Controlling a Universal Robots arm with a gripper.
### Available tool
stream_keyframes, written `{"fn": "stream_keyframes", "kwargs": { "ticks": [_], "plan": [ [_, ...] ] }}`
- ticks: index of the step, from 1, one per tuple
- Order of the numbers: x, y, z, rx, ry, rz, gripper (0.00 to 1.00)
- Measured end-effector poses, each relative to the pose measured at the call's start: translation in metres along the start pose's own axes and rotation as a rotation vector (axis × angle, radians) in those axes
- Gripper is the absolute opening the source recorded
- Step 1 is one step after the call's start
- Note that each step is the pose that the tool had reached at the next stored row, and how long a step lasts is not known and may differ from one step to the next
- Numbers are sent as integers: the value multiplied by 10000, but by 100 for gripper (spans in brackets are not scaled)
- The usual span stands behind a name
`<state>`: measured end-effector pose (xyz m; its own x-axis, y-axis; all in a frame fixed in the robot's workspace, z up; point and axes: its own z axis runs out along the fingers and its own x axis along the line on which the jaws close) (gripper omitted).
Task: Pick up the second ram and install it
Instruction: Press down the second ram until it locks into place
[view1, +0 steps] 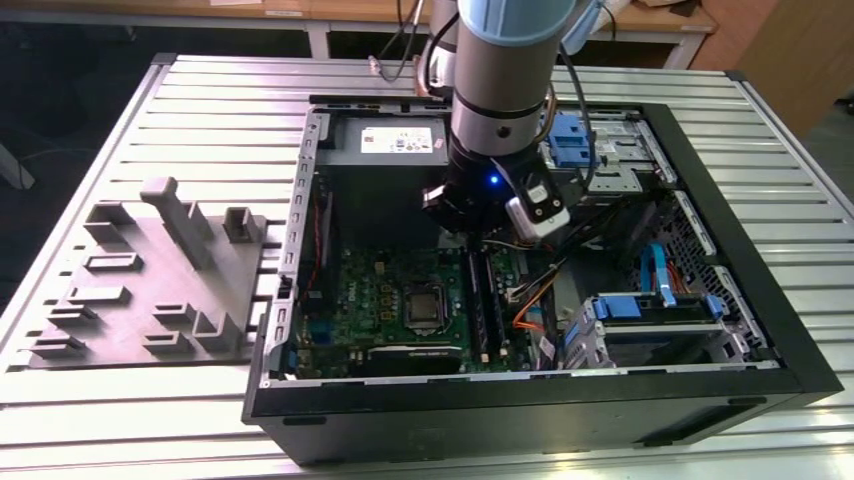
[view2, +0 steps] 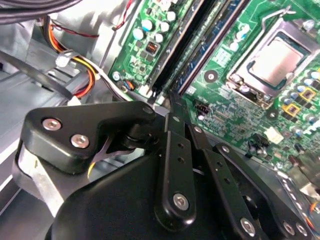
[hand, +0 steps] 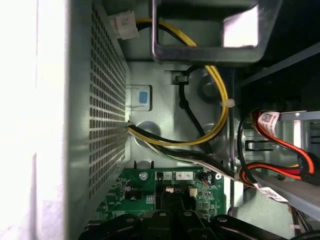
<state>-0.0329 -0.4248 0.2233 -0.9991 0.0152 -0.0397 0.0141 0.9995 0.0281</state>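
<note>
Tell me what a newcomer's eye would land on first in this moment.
The robot arm plunging into the open computer case dominates the exterior view, its gripper just above the green motherboard. In the second wrist view, the fingers hang beside a long dark RAM stick seated near the processor socket.

A slatted grey metal table (view1: 200, 110) stands before a wooden bench (view1: 160, 10) over dark floor (view1: 54, 70)

The table (view1: 200, 120) is ribbed, pale matt metal. At its nine o'clock sits a matt grey plastic fixture (view1: 147, 290). The case (view1: 534, 410) is black, its perforated inner wall (hand: 105, 100) dull bare steel.
</note>
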Motion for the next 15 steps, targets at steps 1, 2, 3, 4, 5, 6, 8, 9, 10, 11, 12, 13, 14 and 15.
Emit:
{"fn": "stream_keyframes", "kwargs": {
  "ticks": [1, 2, 3, 4, 5, 6, 8, 9, 10, 11, 12, 13, 14, 15],
  "plan": [
    [-1, 0, -19, -1, 0, 0, 10],
    [-1, 1, -36, 0, 0, 0, 10],
    [-1, 1, -46, 1, 1, 0, 10],
    [-2, 1, -46, -2, 0, 0, 10],
    [-2, 1, -47, -2, -1, 0, 10],
    [-2, 1, -47, -3, -1, 0, 10],
    [-2, -5, -50, 4, 2, -1, 10],
    [-2, -16, -50, 3, 2, -2, 10],
    [-2, -32, -50, 1, 1, -1, 10],
    [-3, -51, -50, 2, 1, -1, 10],
    [-3, -76, -51, 2, 1, 0, 10],
    [-3, -99, -52, 1, 1, 0, 10],
    [-4, -124, -52, 1, 1, 0, 10],
    [-4, -149, -53, 1, 1, 0, 10]
  ]
}}
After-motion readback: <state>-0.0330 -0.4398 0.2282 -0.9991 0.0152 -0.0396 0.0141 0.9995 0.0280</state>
